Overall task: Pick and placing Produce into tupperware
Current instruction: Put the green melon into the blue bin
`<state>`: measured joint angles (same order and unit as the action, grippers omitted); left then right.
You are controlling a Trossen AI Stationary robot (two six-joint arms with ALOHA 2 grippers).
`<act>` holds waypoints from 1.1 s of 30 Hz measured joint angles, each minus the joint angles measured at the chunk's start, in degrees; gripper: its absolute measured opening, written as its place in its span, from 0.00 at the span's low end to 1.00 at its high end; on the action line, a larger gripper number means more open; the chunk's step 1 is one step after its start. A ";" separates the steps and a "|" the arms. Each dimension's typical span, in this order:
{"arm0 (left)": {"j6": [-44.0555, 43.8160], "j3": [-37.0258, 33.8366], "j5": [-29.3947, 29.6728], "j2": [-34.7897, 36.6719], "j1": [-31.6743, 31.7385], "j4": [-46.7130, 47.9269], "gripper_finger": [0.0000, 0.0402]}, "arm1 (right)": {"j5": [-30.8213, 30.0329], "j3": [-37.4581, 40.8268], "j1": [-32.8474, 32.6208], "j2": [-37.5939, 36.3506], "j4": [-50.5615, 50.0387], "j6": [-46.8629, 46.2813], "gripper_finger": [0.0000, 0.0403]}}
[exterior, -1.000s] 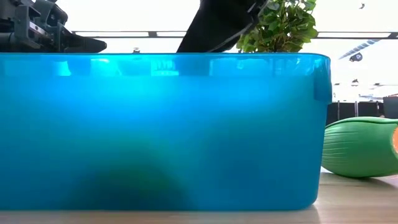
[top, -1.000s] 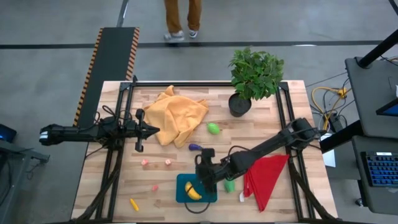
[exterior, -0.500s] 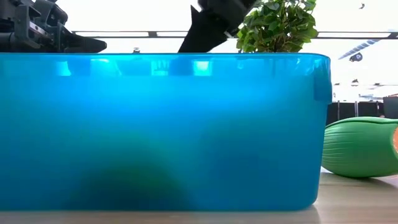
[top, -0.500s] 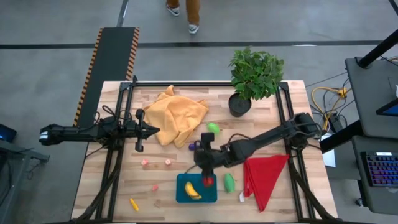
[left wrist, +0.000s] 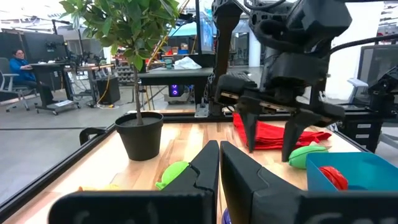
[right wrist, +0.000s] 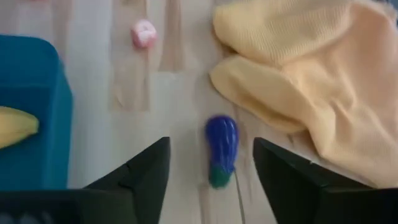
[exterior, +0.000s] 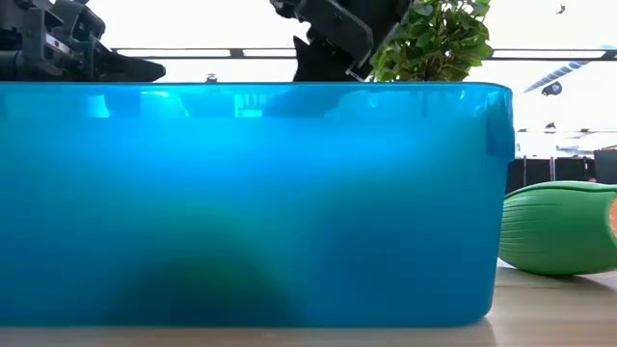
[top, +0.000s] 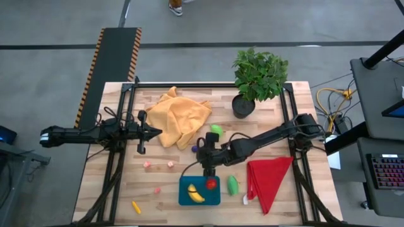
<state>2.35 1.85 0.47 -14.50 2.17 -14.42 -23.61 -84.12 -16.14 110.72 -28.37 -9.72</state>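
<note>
One small purple plastic toy eggplant (right wrist: 221,149) lies on the bench directly between the open, empty right gripper's (right wrist: 210,163) fingers, beside the shallow teal-blue plastic tupperware (right wrist: 30,112). Likely light, rigid, slick; grasp across its thick middle.

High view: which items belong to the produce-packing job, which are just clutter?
Job: tupperware, banana, tomato, eggplant, green pieces, carrot, pink bits.
Clutter: orange cloth, red cloth, potted plant.
</note>
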 joint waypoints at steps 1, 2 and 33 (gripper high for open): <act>0.00 0.00 0.00 0.00 0.02 -0.01 0.00 | -0.38 -0.02 0.06 0.00 -1.15 -0.71 0.60; 0.00 0.00 0.00 0.00 0.02 -0.01 0.00 | -1.32 0.00 0.06 0.00 -2.24 -1.31 0.64; 0.00 0.00 0.00 -0.08 0.02 0.04 0.00 | -12.16 5.39 7.69 0.11 -8.64 -15.35 0.86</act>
<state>2.35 1.85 0.46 -14.59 2.19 -14.38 -35.77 -78.73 -8.45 110.83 -37.00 -25.07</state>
